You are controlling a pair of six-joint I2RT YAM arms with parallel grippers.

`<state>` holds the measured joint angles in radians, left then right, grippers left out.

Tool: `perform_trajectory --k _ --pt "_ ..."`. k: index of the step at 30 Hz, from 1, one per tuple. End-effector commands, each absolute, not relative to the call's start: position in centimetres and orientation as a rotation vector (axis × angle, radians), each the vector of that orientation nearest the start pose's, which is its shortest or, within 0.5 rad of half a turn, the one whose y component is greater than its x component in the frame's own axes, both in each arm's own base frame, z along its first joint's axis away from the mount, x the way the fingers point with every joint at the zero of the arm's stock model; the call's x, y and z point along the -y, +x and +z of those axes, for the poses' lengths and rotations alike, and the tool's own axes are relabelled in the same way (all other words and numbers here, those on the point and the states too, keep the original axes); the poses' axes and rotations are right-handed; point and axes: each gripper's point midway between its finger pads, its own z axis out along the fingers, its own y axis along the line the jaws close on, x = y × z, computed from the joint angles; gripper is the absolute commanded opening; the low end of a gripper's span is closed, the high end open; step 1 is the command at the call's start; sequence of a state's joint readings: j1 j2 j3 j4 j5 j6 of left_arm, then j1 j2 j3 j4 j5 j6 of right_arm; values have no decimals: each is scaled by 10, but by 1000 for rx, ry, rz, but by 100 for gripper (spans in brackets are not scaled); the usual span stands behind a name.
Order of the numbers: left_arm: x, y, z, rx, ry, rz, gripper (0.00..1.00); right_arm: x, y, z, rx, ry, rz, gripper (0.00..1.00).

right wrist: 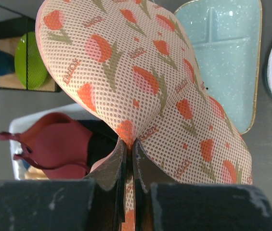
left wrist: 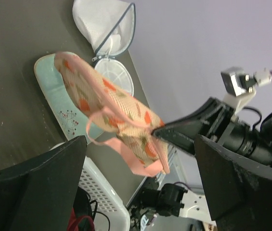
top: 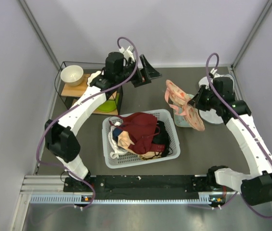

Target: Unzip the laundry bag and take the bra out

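The laundry bag (top: 181,102), peach mesh with red flowers, hangs in the air right of the basket. My right gripper (top: 192,102) is shut on its edge; the right wrist view shows both fingers pinching the mesh (right wrist: 128,147) of the bag (right wrist: 140,72). My left gripper (top: 148,73) is open and empty behind the basket, apart from the bag. The left wrist view shows the bag (left wrist: 116,110) hanging between its spread fingers (left wrist: 39,183), with a pink strap loop dangling. No bright red bra shows. I cannot tell whether the zip is open.
A white basket (top: 167,156) in the middle holds a maroon garment (top: 138,127), a black one (top: 161,134) and pale clothes. A mint tray (right wrist: 227,57) lies under the bag. A white mesh pouch (left wrist: 104,21) lies at the right. A wire shelf with a bowl (top: 71,74) stands at the back left.
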<state>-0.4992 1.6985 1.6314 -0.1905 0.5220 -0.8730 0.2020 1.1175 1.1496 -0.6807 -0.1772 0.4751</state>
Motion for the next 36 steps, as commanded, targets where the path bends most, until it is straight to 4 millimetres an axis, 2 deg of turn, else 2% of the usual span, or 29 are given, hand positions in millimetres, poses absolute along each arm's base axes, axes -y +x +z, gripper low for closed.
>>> perform_trajectory --k 1,5,9,14,17,21,26,30,35,36 --pt "347 350 357 -1998 197 -1373 99 -119 337 286 -2102 408 672 0" --pt "360 331 346 -2022 267 -1388 99 -117 365 295 -2009 628 720 0" --pt "378 310 333 -2046 383 -1424 99 -118 390 292 -1969 740 745 0" --pt "399 284 316 -2089 403 -1443 99 -126 403 294 -1954 844 795 0" --pt "410 279 306 -2102 421 -1442 99 -130 407 297 -1950 863 818 0" --pt "420 287 289 -2132 421 -1422 99 -132 408 305 -1937 842 811 0" --pt "433 288 285 -2157 450 -1373 99 -130 403 310 -1933 821 811 0" --pt "445 302 281 -2160 434 -1319 99 -132 397 319 -1925 769 800 0" --pt "460 308 284 -2150 427 -1317 99 -131 388 325 -1914 750 791 0" --pt "463 310 275 -2169 429 -1307 99 -130 386 328 -1908 749 795 0"
